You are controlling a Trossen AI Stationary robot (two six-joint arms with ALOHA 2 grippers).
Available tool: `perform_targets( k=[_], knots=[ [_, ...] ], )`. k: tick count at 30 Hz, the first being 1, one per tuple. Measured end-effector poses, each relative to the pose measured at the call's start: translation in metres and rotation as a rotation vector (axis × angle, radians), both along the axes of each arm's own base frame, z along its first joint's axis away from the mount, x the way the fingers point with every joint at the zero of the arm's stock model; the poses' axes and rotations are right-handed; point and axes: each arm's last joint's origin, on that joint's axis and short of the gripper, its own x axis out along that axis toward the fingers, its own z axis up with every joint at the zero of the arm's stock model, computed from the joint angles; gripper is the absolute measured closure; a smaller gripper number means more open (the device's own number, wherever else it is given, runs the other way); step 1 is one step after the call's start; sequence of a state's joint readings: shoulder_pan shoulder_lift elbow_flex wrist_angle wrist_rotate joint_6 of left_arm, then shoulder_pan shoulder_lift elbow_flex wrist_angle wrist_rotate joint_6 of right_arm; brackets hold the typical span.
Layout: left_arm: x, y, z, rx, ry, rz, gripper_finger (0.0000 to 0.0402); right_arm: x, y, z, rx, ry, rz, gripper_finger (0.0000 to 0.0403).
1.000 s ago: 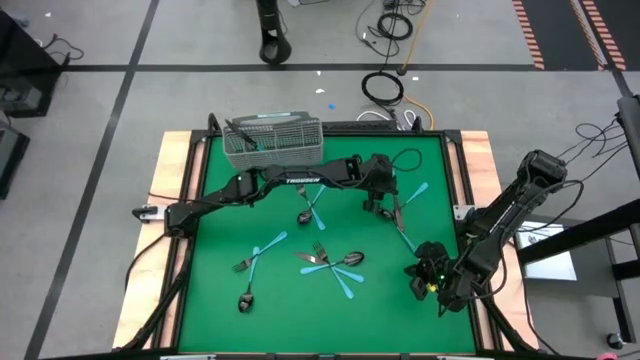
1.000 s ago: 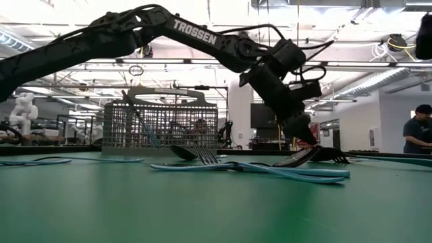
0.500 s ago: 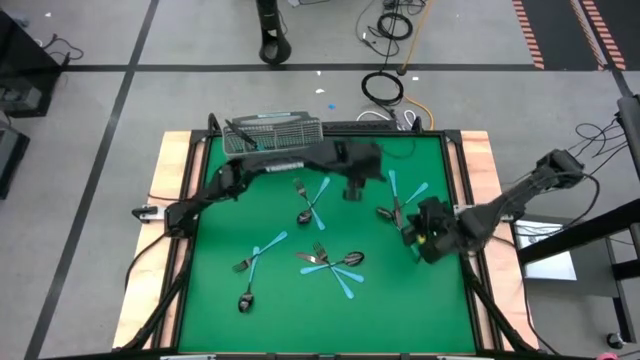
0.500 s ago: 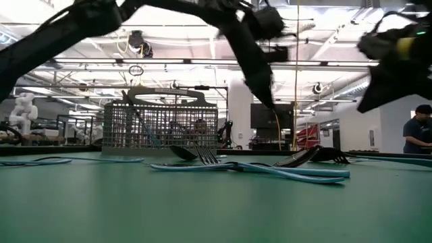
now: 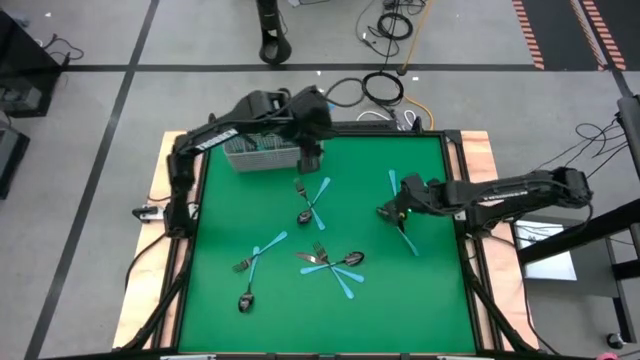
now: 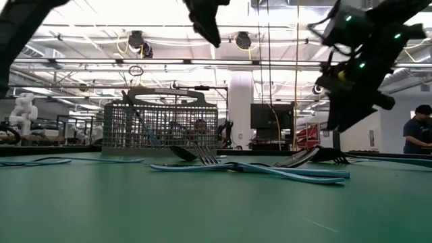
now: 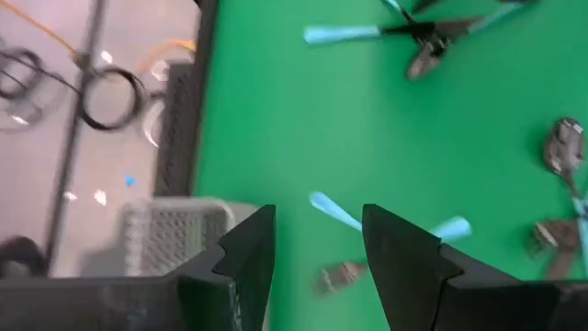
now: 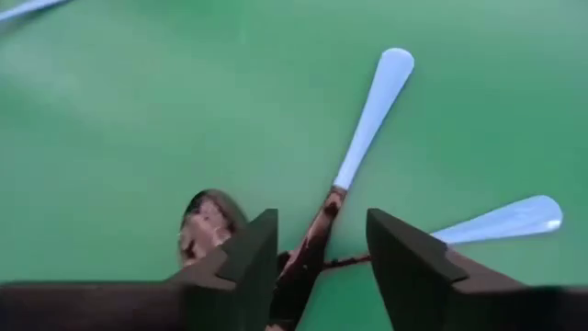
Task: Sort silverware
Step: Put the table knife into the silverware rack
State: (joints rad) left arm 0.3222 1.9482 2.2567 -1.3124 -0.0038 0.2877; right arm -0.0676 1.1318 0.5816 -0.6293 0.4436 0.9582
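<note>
The silverware lies scattered on the green table (image 5: 430, 300). There is a crossed pair (image 5: 312, 200), a fork (image 5: 258, 255), a spoon (image 5: 245, 298), a pile (image 5: 330, 262) and a right-hand group (image 5: 400, 235). My left gripper (image 5: 308, 158) hangs open and empty high beside the grey wire-mesh basket (image 5: 250, 155), at its right end. The basket also shows in the left wrist view (image 7: 175, 239). My right gripper (image 5: 392, 212) hangs open above the right-hand group. A dark utensil neck (image 8: 314, 230) and a spoon bowl (image 8: 207, 221) lie under its fingers. In the low view the right gripper (image 6: 341, 118) is clear of the utensils (image 6: 317, 156).
The basket stands at the table's far edge, left of centre, partly under my left arm. Wooden boards (image 5: 480, 160) frame the green mat. Cables (image 5: 382, 88) lie on the floor beyond. A person (image 6: 417, 131) stands in the room at the right.
My left gripper has left the right-hand group and gone up and toward the far left, to the basket's right end. My right gripper has swung from the table's near right corner toward the far edge and left, and now hangs over the right-hand group.
</note>
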Motion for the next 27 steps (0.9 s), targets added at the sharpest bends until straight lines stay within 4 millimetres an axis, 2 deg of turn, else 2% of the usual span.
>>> perform_targets(
  k=[4, 10, 14, 17, 22, 27],
  knots=[
    [-0.015, -0.006, -0.024, -0.047, -0.013, 0.022, 0.0235, 0.01, -0.012, -0.012, 0.007, 0.039, -0.007, 0.0212],
    [-0.047, -0.02, -0.064, -0.058, -0.112, 0.057, 0.0235, 0.015, -0.027, -0.034, 0.021, 0.158, -0.047, 0.0215],
    [-0.064, -0.03, -0.062, -0.026, -0.27, 0.05, 0.0235, 0.022, -0.034, -0.046, 0.024, 0.166, -0.054, 0.0221],
    [-0.072, -0.033, -0.067, -0.014, -0.299, 0.041, 0.0235, 0.029, -0.037, -0.053, 0.037, 0.153, -0.035, 0.0225],
    [-0.077, -0.035, -0.065, 0.011, -0.324, 0.017, 0.0235, 0.031, -0.038, -0.06, 0.056, 0.163, -0.064, 0.0236],
    [-0.076, -0.036, -0.067, 0.012, -0.315, -0.009, 0.0235, 0.029, -0.035, -0.061, 0.087, 0.175, -0.105, 0.0277]
  ],
)
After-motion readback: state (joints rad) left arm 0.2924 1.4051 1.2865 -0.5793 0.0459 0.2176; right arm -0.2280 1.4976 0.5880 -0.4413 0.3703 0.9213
